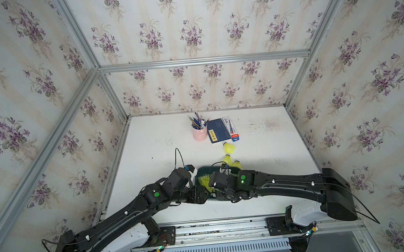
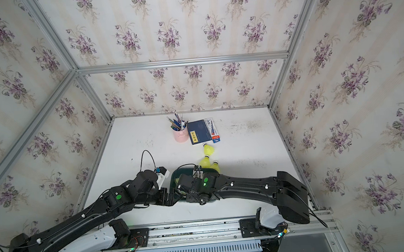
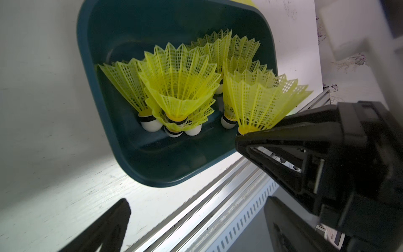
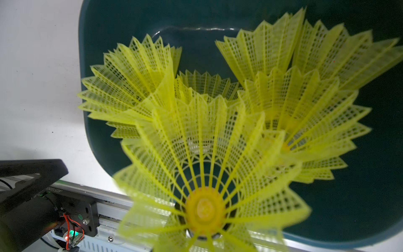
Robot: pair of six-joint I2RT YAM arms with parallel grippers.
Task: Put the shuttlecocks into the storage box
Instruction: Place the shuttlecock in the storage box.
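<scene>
The dark teal storage box (image 1: 203,171) sits near the table's front edge and holds several neon yellow shuttlecocks (image 3: 178,87), standing tip down with skirts up. My right gripper (image 3: 239,138) is shut on the tip of one more shuttlecock (image 4: 205,209), held just above the box's near side with its skirt facing up. My left gripper (image 3: 196,220) is open and empty, low over the table by the box's front left corner. Three shuttlecocks (image 1: 229,148) (image 1: 227,159) (image 1: 237,164) lie on the table just behind the box, seen in both top views.
A pink pen cup (image 1: 200,133), a blue notebook (image 1: 218,130) and a flat packet (image 1: 231,129) stand at the back of the table. An aluminium rail (image 1: 227,227) runs along the front edge. Papered walls close in three sides.
</scene>
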